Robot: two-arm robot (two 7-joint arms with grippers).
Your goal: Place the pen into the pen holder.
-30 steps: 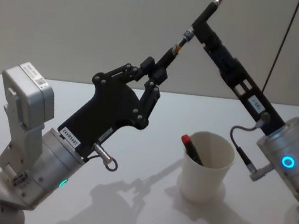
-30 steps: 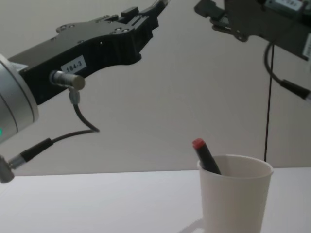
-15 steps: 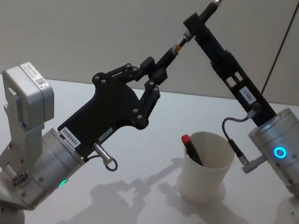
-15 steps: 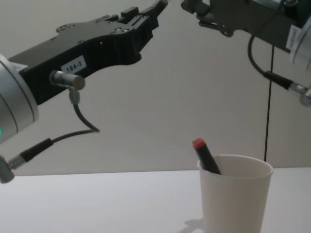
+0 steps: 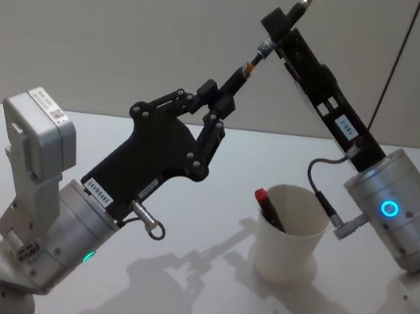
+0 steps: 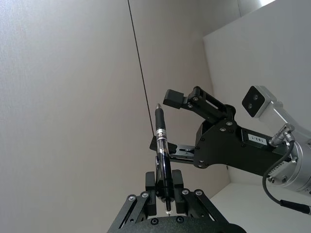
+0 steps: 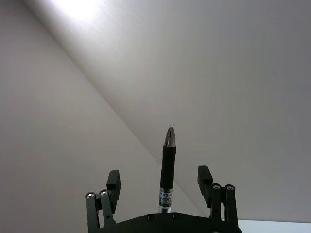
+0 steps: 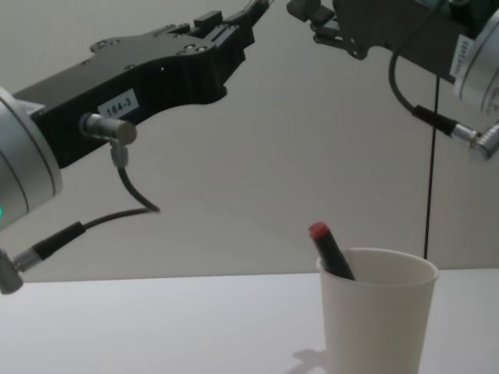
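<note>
Here your left gripper [image 5: 239, 77] was raised high above the pen holder [image 5: 288, 243] and off to its left side, clenched on the lower end of the pen [image 5: 254, 56]. It held the pen steeply, tip up, which looked like an offer for a handover rather than a drop: from that grip the pen could not go into the cup without being turned or passed on.

Directly above the pen holder's left rim, your right gripper [image 5: 279, 23] reached up along the pen's upper half. Its fingers [image 7: 113, 178] stood released on either side of the barrel, with a gap on each side in the right wrist view, so nothing was gripped on that side yet. My guess is that you had set it there to take the pen higher up before the left let go.

The pen holder itself stood upright on the table [image 5: 218, 207], well below both grippers, with a red-capped marker [image 5: 269, 205] already leaning inside it.

Against a second earlier, the left gripper and pen had not shifted. Your right arm had drawn in toward the pen holder and swung steeper, carrying its fingers further along the pen.
</note>
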